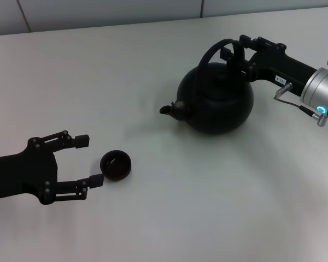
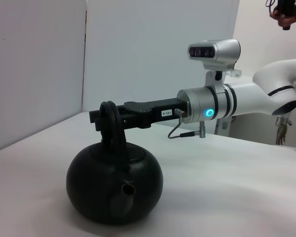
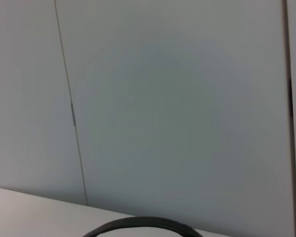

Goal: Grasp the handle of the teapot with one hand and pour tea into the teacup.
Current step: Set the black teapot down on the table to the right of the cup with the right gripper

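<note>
So far the right gripper (image 1: 233, 53) is releasing the tall arched black handle (image 1: 216, 50) of the round matte-black teapot (image 1: 215, 99), resting on the white table (image 1: 169, 218); lifting and pouring remain. The left gripper (image 1: 89, 160) is waiting wide open, empty, beside the tiny black teacup (image 1: 116, 165).

On the white table (image 1: 153, 229) the right gripper (image 1: 236, 54) is releasing the handle (image 1: 216, 49) of the teapot (image 1: 216, 101), while the left gripper (image 1: 90, 160), fingers spread, sits just beside the teacup (image 1: 116, 165).
</note>
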`<control>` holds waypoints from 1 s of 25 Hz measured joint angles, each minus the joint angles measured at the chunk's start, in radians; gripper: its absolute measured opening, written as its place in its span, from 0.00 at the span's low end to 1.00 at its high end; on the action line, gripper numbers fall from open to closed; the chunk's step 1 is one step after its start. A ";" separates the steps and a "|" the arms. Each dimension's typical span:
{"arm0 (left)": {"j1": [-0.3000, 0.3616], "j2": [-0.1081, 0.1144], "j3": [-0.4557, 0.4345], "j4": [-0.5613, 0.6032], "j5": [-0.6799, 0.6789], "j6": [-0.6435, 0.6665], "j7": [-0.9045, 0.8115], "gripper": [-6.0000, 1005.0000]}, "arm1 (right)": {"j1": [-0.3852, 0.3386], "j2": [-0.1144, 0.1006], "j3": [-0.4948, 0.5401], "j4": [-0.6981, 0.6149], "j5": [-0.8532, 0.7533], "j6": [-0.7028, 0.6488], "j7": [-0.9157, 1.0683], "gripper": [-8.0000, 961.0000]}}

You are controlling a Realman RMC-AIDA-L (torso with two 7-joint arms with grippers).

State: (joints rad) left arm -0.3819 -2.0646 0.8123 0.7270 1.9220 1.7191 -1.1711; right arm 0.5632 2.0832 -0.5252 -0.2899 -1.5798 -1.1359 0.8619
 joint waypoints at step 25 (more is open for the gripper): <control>0.000 0.001 0.000 0.004 -0.010 0.005 -0.007 0.87 | -0.077 0.002 0.004 -0.037 0.010 -0.125 -0.027 0.75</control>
State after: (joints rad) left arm -0.3819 -2.0633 0.8120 0.7307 1.9121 1.7244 -1.1784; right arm 0.4865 2.0856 -0.5217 -0.3272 -1.5700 -1.2610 0.8349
